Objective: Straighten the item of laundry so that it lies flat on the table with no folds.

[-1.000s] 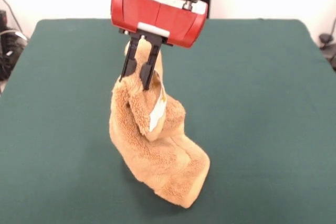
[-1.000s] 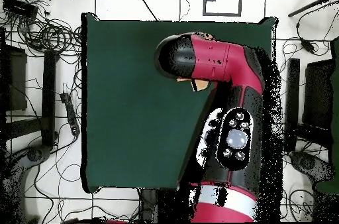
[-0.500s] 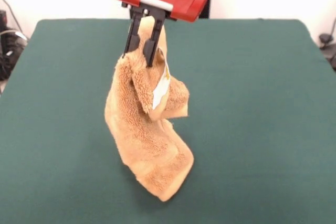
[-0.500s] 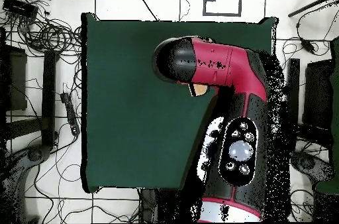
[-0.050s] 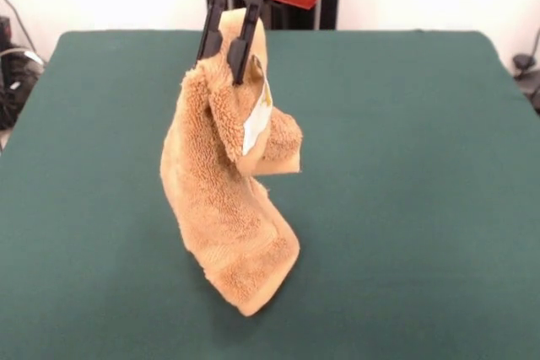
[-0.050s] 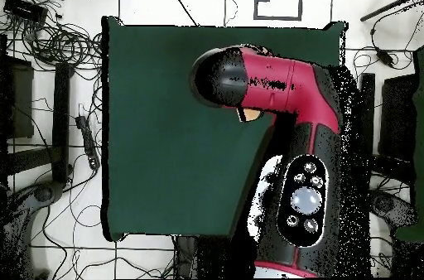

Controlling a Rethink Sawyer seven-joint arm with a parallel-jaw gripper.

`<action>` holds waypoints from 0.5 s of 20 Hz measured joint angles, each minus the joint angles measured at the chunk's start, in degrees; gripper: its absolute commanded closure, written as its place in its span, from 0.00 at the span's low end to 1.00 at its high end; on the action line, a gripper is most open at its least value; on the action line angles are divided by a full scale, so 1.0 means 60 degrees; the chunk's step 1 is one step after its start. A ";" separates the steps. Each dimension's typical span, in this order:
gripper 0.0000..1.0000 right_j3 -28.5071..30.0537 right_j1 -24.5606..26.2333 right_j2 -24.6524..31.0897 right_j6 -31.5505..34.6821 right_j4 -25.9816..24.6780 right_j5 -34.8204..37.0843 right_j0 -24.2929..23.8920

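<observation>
Front view first: gripper [image 5: 226,55] pinched tight on the top edge of the towel [image 5: 228,200], black fingers [image 5: 245,48] clamped either side of a bunched fold, rest of the cloth dangling in a twisted column over the middle of the table [image 5: 422,166]. Lowest corner looks about level with the green surface, hard to say whether touching or just clear. Small white tag [image 5: 256,126] poking out beside a folded-over flap partway down. Clearly soft, floppy and light (thick terry, so plenty of grip, no slipping worries), no stiffness to hold any shape, so probably better grabbed right at a corner or along a hem than mid-fold like now, letting the weight pull the creases out. Overhead view: mostly blocked by the red arm [image 6: 281,94], just a sliver of orange cloth peeking out under the wrist, nothing of the fingers visible there.
</observation>
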 measured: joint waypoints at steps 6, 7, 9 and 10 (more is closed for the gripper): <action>1.00 0.0089 -0.0234 0.0029 0.0000 -0.0059 0.0000 -0.0123; 1.00 0.0090 -0.0249 0.0033 0.0000 -0.0065 0.0000 -0.0155; 1.00 0.0091 -0.0288 0.0059 0.0000 -0.0107 0.0000 -0.0269; 1.00 0.0092 -0.0312 0.0081 0.0000 -0.0143 0.0000 -0.0350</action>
